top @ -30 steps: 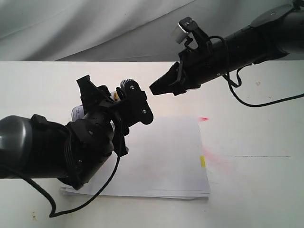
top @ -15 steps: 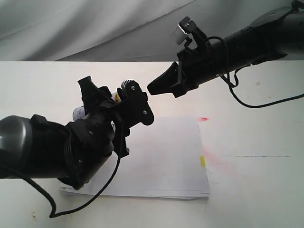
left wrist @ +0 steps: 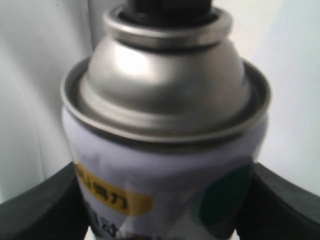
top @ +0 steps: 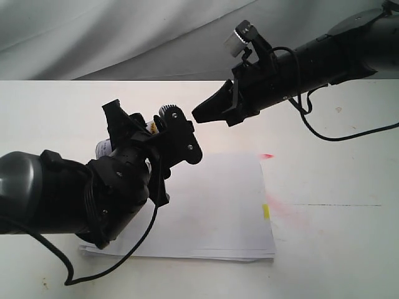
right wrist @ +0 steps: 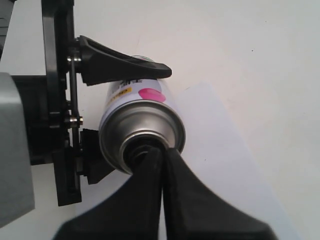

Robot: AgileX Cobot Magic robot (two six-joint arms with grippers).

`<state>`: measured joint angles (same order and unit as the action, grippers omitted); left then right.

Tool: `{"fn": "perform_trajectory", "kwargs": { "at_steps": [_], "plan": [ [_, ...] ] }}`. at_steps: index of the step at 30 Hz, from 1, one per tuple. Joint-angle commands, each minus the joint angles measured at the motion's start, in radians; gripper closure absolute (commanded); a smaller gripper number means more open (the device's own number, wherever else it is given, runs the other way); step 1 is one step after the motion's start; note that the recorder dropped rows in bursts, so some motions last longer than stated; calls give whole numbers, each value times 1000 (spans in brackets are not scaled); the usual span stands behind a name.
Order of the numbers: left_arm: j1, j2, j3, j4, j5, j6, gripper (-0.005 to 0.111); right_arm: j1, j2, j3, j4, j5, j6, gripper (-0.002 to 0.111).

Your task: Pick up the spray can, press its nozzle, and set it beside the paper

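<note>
Clamped at mid-body in the left gripper (right wrist: 131, 120), in the air, paper (top: 218, 205) lying below nearby: spray can (left wrist: 165, 150), rigid, probably light, smooth and slippery. Closed right gripper (right wrist: 160, 153) right against the nozzle (left wrist: 167, 7). Better to hold on the painted wall, not the dome (left wrist: 165, 85)

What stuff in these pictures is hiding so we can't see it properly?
- The nozzle: cut off by the top edge in the left wrist view. In the right wrist view the right gripper covers it with its closed tips, so I can't tell if it's being pressed.
- The spray can: exterior view, mostly hidden inside the left gripper.
- The label: left wrist view, blurred and cut off by the bottom edge.
- The paper: exterior view, its left part is behind the left arm.
</note>
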<state>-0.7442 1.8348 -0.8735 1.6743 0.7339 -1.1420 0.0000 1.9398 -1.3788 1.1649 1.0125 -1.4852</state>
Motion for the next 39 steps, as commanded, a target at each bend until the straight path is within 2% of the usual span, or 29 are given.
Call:
{"fn": "perform_trajectory", "kwargs": {
  "at_steps": [1, 20, 39],
  "plan": [
    [-4, -5, -2, 29, 24, -6, 107, 1, 6, -7, 10, 12, -10, 108],
    [-4, -5, -2, 46, 24, -6, 107, 130, 96, -7, 44, -61, -10, 108],
    [-4, -5, -2, 65, 23, -6, 107, 125, 94, -7, 54, -63, -10, 108]
  ]
}}
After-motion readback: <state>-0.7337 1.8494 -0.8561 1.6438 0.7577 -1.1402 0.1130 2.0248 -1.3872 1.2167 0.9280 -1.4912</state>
